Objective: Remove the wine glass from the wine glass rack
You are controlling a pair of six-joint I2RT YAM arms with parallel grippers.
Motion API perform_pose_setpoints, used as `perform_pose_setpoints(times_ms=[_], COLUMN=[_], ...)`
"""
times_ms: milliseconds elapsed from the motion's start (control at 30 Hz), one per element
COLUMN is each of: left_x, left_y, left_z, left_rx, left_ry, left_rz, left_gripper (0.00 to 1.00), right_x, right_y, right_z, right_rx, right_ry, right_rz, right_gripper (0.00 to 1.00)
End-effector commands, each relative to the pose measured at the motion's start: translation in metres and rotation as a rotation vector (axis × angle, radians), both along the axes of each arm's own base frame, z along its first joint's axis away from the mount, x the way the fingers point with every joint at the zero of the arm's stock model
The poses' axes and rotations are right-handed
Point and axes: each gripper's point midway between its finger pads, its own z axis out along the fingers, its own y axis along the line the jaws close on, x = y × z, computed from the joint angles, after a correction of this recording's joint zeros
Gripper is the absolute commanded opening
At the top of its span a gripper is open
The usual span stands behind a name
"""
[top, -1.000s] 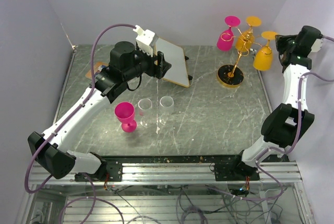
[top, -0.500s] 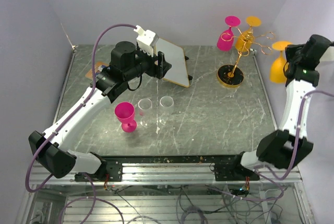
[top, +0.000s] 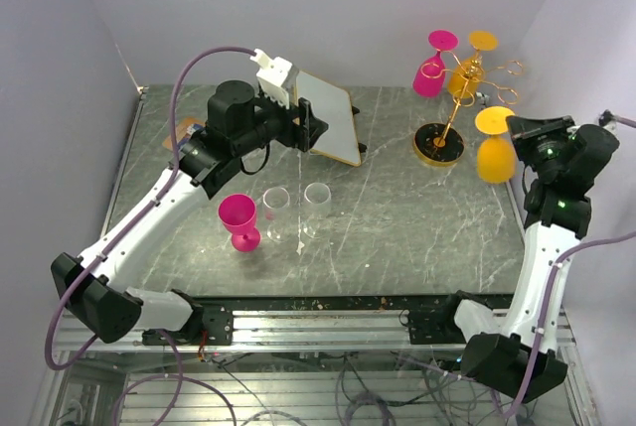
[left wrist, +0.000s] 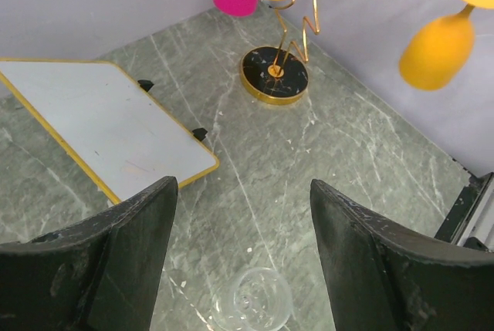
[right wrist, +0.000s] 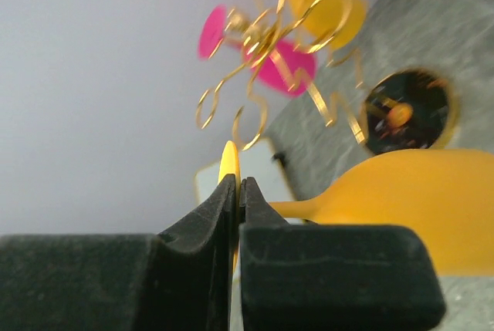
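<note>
The wine glass rack stands at the back right on its round dark base. A pink glass and an orange glass hang from it upside down. My right gripper is shut on the foot of another orange wine glass. It holds this glass upside down, clear of the rack, to the rack's right and nearer. In the right wrist view the gripper pinches the foot edge, and the bowl lies to the right. My left gripper is open and empty above the table.
A white board with a gold edge lies at the back middle. A pink glass and two clear glasses stand upright mid-table. The side wall is close behind the right arm.
The orange glass came off the rack's right ring arm. My right gripper carried it out to the right, then nearer. The left arm has not moved.
</note>
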Motion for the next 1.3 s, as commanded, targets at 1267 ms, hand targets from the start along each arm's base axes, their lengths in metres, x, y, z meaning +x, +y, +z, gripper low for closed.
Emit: perform_pose_setpoints(times_ms=[1267], left_x=[-0.099], left_y=[0.01], left_z=[0.092], left_rx=[-1.061], left_ry=[0.25], left_rz=[-0.438], left_gripper=[0.85], right_x=[-0.052], right_y=[0.274], right_z=[0.13], right_rx=[0.951], right_ry=[-0.57], right_rz=[1.324], right_gripper=[0.0])
